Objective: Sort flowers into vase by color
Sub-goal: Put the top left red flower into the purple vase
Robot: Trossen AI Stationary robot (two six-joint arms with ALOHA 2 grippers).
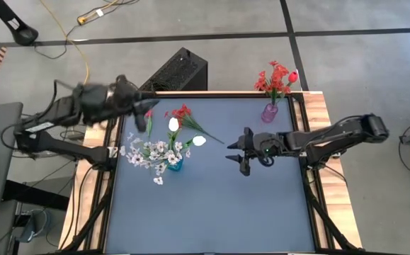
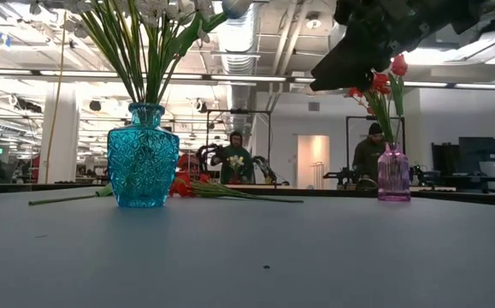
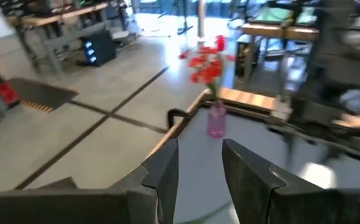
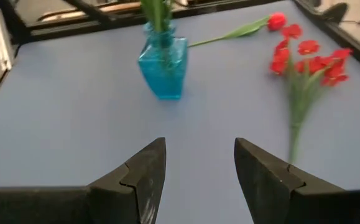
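Overhead and wrist views of a colour-sorting task on a grey counter (image 1: 212, 205). The blue vase (image 1: 174, 164) near the counter's left side holds the white flowers (image 1: 151, 152); the purple vase (image 1: 270, 112) at the far right corner holds red flowers (image 1: 275, 78). Two red stems lie loose on the counter beside the blue vase: a red blossom spray (image 4: 307, 65) and a single red tulip (image 4: 276, 20). The right gripper (image 1: 243, 152) hovers above mid-counter, its jaws half open and empty, aimed toward these stems. The left gripper (image 1: 142, 113) hangs high over the far left edge; its jaws stand partly apart, and nothing can be seen between them in its wrist view. The step in hand appears to be picking up a loose red stem. Done well, the left jaws would descend astride the green stalk rather than the blossoms, clear of the blue vase, and close only once level with the counter, so the stem lifts cleanly for transfer to the purple vase.
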